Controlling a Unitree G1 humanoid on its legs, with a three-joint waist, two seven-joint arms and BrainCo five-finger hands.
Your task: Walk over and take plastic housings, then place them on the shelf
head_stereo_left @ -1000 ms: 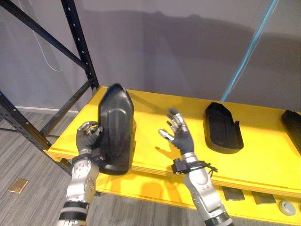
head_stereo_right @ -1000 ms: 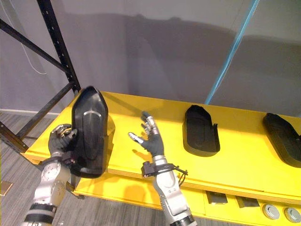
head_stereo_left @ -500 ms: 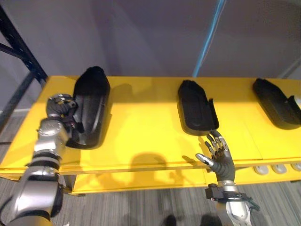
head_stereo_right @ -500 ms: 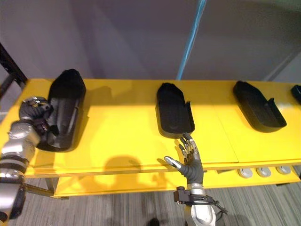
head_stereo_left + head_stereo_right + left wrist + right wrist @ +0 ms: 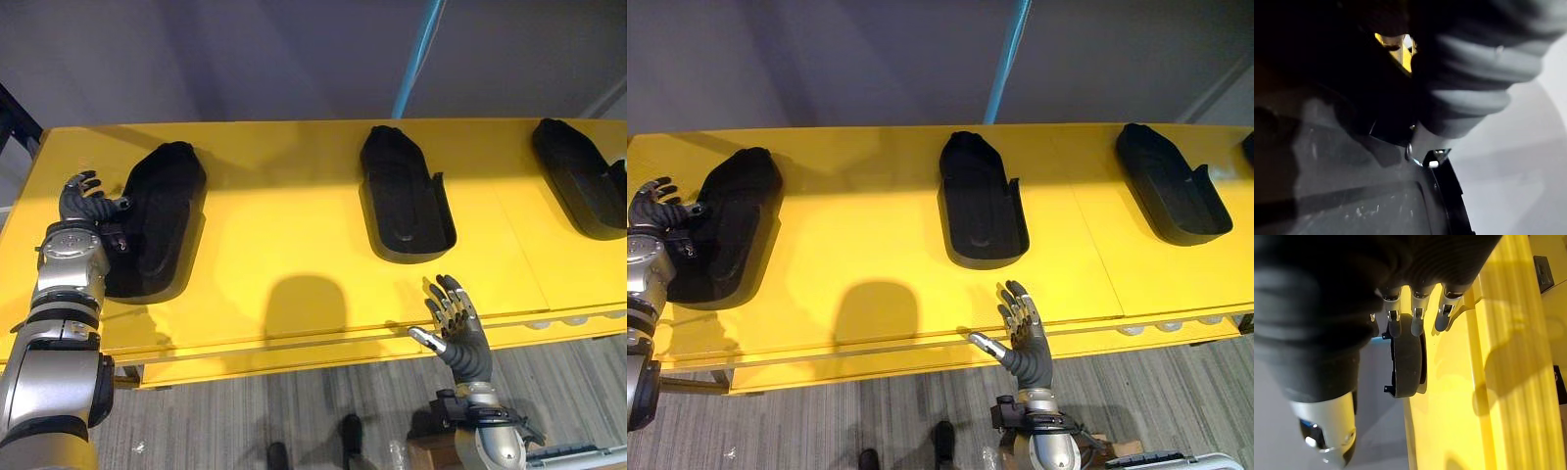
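Three black plastic housings, and a fourth only partly in view at the right, are lying on the yellow shelf (image 5: pixel 284 235), spaced well apart in a row from left to right. The left housing (image 5: pixel 157 220) is sitting flat near the shelf's left end, and the left hand (image 5: pixel 83 201) is resting right against its left side with its fingers spread and released, gripping nothing. The middle housing (image 5: pixel 404 196) is lying hollow side up, a long matte shell with a rounded far end and a small notch in its right rim. The third housing (image 5: pixel 578 176) is lying the same way, angled a little, to the right of the middle one. The right hand (image 5: pixel 460 343) is hovering in front of the shelf's near edge, just short of the middle housing, fingers straight and relaxed, holding nothing. Behind the shelf a plain grey wall (image 5: pixel 245 59) is rising, with a thin blue strip (image 5: pixel 419 49) slanting down it. Small pale discs (image 5: pixel 578 318) are peeking out under the near edge at the right, above grey striped floor (image 5: pixel 245 421).
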